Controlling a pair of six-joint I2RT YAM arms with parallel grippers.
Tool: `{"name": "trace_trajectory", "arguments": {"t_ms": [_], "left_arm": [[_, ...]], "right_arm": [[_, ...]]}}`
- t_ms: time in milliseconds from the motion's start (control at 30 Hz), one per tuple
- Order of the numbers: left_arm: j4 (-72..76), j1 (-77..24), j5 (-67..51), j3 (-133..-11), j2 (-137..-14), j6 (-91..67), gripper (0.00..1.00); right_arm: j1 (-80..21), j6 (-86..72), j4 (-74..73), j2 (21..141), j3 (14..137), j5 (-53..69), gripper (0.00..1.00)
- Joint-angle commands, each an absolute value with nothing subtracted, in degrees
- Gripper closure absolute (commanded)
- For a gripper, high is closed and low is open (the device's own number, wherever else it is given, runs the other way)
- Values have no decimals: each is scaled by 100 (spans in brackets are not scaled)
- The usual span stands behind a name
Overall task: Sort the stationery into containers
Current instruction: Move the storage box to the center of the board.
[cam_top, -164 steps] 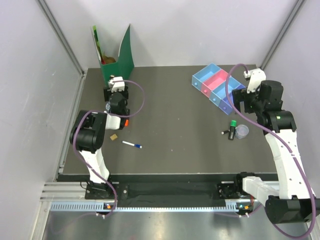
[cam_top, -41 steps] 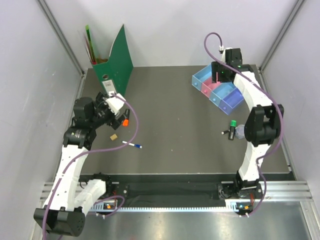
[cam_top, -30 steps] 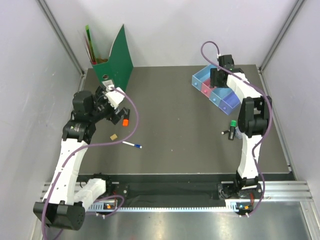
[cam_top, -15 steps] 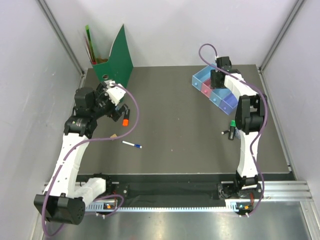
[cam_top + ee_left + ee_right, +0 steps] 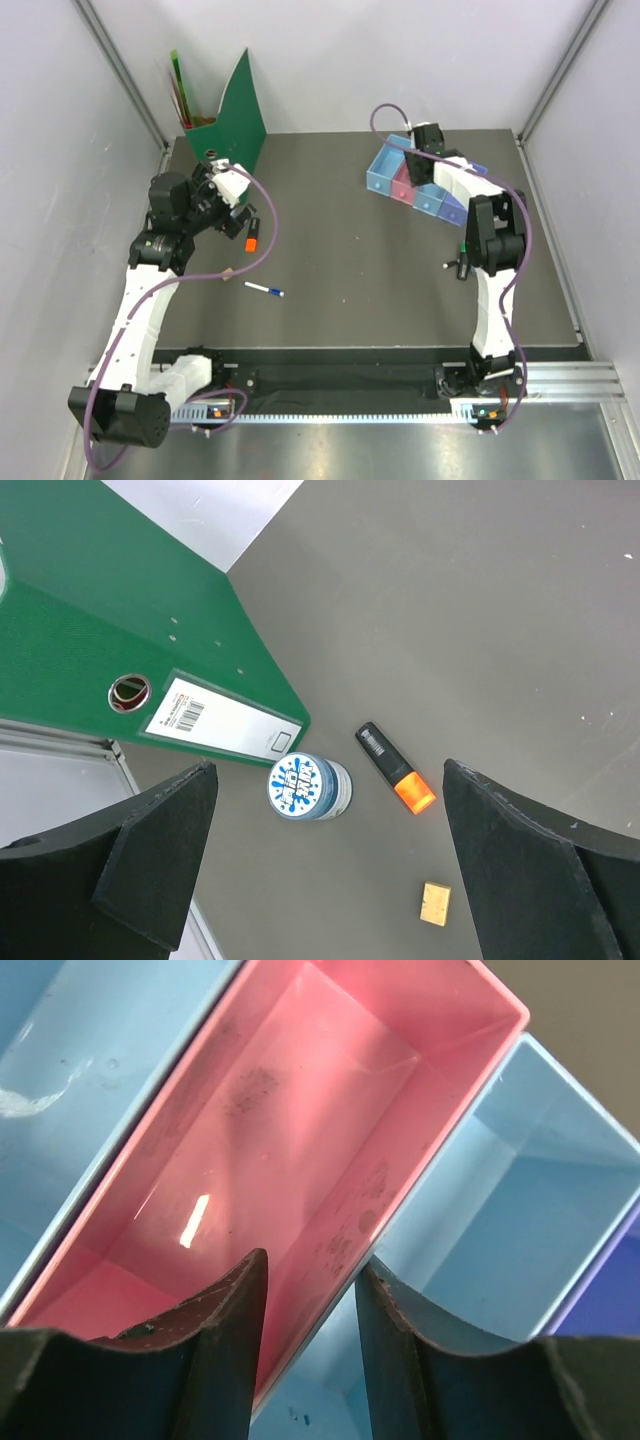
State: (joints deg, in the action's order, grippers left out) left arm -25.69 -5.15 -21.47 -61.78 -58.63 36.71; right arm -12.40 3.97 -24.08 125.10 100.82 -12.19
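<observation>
My right gripper [image 5: 312,1260] straddles the wall between the pink tray [image 5: 300,1130] and the light blue tray [image 5: 520,1210], one finger in each, part open around that wall. From above, the right gripper [image 5: 418,168] sits over the row of trays: blue [image 5: 384,172], pink [image 5: 403,190], light blue [image 5: 428,201], purple [image 5: 453,209]. My left gripper [image 5: 328,767] hangs wide open above a small round tub with a blue-printed lid and the orange-and-black highlighter [image 5: 395,770], holding nothing. The white pen [image 5: 264,290] lies at the front left of the table. The green-capped marker [image 5: 464,256] is partly hidden behind the right arm.
The tall green file folder [image 5: 150,650] stands at the back left [image 5: 235,115], close to the tub. A small tan block [image 5: 435,903] lies near the highlighter. The table's left edge [image 5: 165,190] runs beside the left arm.
The right gripper's jaws have narrowed around the tray wall, and the row of trays has slid left and turned with it. The left arm has risen and moved across.
</observation>
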Motion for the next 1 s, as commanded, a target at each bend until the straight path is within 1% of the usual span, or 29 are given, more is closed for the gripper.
{"name": "trace_trajectory", "arguments": {"t_ms": [0,167,367,767,967], "left_arm": [[-2224,-527,-2259,-6293,-5687,3595,1],[-2197,-527,-2268,-6258,-5599,3542,1],[-2180,-527,-2250,-6065,-5379,3516,1],[-2338,-527,-2005,-5924,-4983,3393,1],[-2311,-527,-1749,-5608,-4817,3173,1]], "right_arm": [[-1643,642,-2347,12051,9721,-1046,58],[-1977,712,-2277,11866,9571,-1028,57],[-2346,572,-2355,11874,9773,-1028,57],[-3128,308,-2347,12260,10247,-1072,57],[-3340,334,-2347,12489,10546,-1090,56]]}}
